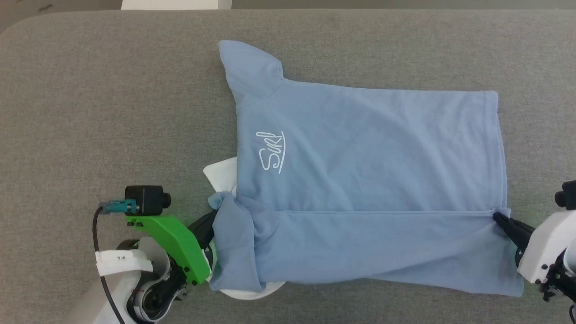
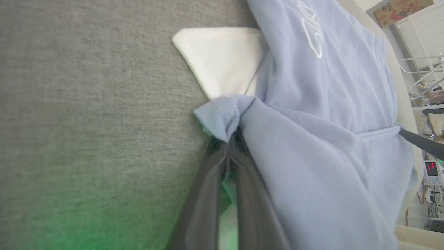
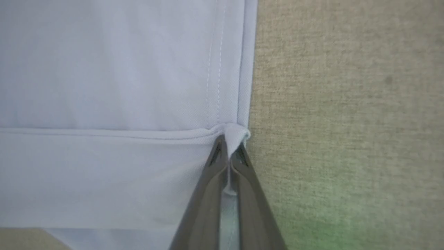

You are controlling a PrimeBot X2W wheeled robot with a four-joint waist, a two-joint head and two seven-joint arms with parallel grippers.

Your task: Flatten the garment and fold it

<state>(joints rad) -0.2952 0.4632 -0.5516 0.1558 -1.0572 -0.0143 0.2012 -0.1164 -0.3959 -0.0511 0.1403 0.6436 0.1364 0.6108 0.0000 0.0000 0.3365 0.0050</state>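
desk [image 1: 112,112]: we see grey woven cloth over the whole top, with a rounded far left corner; green light tints the cloth beside each pincer.
shirt [image 1: 369,148]: light blue, lying across the middle of the desk, collar end to our left and hem to our right; its near side is turned up over the body.
fold line [image 1: 382,211]: a straight edge running from one pincer to the other, with slack wrinkles in the band below it.
logo [image 1: 271,152]: white script, face up, near the collar end.
sleeve [image 1: 249,67]: the far one lies flat, pointing at the desk's far edge.
collar [image 1: 221,174]: white lining pokes out from under the shirt's left end, onto the desk.
hem [image 1: 492,135]: a straight stitched edge.
left pincer [image 2: 229,139]: fingers together, clamped on a bunched knob of blue fabric just beside the collar.
right pincer [image 3: 228,139]: fingers together, clamped on the hem where the fold line meets it.
bracket [image 1: 171,238]: green, behind the left pincer, carrying a small black camera [image 1: 146,200].
housing [image 1: 544,247]: white, behind the right pincer.
room: past the desk's far edge we see a strip of floor [image 1: 382,3] and a white panel [image 1: 175,4]; in the left wrist view, beyond the desk, stand a cardboard box [image 2: 404,7], a white frame [image 2: 425,69] and a small unit [image 2: 432,170] with red digits, perhaps a meter, too blurred for us to read.
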